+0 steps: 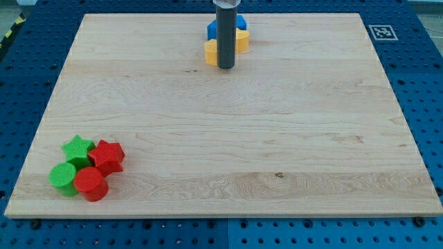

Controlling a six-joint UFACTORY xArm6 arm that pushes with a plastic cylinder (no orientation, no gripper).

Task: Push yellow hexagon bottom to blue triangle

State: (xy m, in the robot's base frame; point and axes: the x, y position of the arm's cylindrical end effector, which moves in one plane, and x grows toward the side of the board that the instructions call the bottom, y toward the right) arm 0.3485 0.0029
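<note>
My tip [226,67] rests on the board near the view's top centre. The rod stands in front of a tight cluster of blocks. An orange-yellow block [211,51] touches the rod on its left, just above the tip. A brighter yellow block [242,40] shows on the rod's right. Blue [212,30] shows behind them on both sides of the rod, above the yellow ones. The rod hides the middle of the cluster, so I cannot make out the shapes or tell which yellow block is the hexagon.
In the view's bottom left corner sit a green star [78,147], a red star-like block [107,156], a green cylinder [63,178] and a red cylinder [90,185], all touching. The wooden board [277,138] lies on a blue perforated table.
</note>
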